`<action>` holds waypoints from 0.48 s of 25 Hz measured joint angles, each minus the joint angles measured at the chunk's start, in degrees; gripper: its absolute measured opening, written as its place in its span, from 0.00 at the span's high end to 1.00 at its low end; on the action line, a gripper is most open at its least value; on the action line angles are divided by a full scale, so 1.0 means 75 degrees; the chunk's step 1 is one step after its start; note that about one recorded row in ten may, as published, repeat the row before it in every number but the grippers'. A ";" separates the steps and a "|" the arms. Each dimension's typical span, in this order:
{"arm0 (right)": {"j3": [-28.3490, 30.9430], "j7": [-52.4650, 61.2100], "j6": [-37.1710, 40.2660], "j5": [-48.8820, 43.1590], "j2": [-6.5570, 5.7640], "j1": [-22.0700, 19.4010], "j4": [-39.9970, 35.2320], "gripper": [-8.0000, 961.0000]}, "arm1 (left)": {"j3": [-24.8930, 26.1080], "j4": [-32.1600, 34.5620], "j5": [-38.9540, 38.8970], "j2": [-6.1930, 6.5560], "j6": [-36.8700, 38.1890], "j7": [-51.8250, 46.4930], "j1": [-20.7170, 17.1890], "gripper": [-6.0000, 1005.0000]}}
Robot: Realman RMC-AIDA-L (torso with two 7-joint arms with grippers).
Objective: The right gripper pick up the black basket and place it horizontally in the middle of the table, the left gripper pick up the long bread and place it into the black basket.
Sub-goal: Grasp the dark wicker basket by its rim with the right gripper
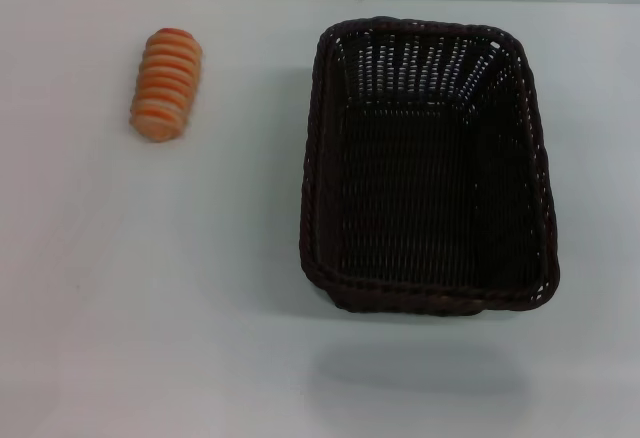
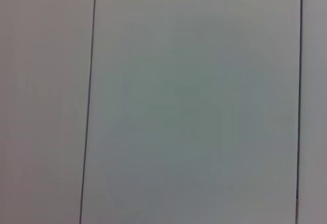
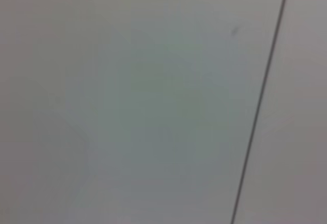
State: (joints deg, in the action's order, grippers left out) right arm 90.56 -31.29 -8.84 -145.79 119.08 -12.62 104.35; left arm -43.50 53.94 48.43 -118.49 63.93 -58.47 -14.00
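The large rectangular, very dark brown-black woven wicker basket (image 1: 428, 163) sits on the plain smooth white tabletop (image 1: 150, 308), right of centre in the head view, its long side running away from the robot rather than across. It is empty, with open-weave sloping walls and a thick braided rim. It looks light for its bulk and fairly stiff, though wicker gives a little when squeezed. The rim is probably the best hold: a wall pinched just under the braid, on the near or right side, gives the fingers a ridge to catch. A one-sided hold will likely let the basket tip, so the turn to lie crosswise calls for care.

Well apart from it, toward the far left of the table, lies the small oblong orange-brown loaf with pale cream crosswise stripes (image 1: 167, 83), ridged like a segmented roll. It looks light and probably soft; gripping across its narrow middle seems safest.

Neither the right gripper nor the left gripper appears in any view; both wrist cameras show only pale panels with thin dark seams, so I cannot tell how their fingers stand.
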 joint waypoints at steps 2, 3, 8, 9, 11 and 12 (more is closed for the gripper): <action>0.0028 -0.0001 0.0153 -0.0001 -0.0005 0.0001 -0.0151 0.49 | 0.0003 -0.0046 -0.0015 0.0001 0.0002 -0.0001 -0.0001 0.16; 0.0050 -0.0002 0.0186 -0.0001 -0.0003 0.0005 -0.0194 0.49 | 0.0008 -0.0103 -0.0020 0.0003 0.0007 -0.0001 0.0005 0.16; 0.0004 -0.0011 0.0345 -0.0100 0.0011 -0.0192 -0.0278 0.49 | 0.0010 -0.0257 0.0029 -0.0002 0.0026 0.0037 0.0023 0.16; 0.0004 -0.0011 0.0345 -0.0100 0.0011 -0.0192 -0.0278 0.48 | 0.0010 -0.0257 0.0029 -0.0002 0.0026 0.0037 0.0023 0.16; -0.0001 -0.0019 0.0333 -0.0123 0.0014 -0.0252 -0.0215 0.48 | 0.0011 -0.0260 0.0023 -0.0003 0.0041 0.0039 0.0025 0.16; -0.0005 -0.0022 0.0307 -0.0123 0.0015 -0.0273 -0.0187 0.48 | 0.0011 -0.0260 0.0021 -0.0004 0.0046 0.0039 0.0025 0.16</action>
State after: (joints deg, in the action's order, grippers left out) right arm 90.53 -31.46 -6.54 -146.71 119.20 -14.68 102.95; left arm -43.42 51.99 48.58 -118.53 64.28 -58.18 -13.81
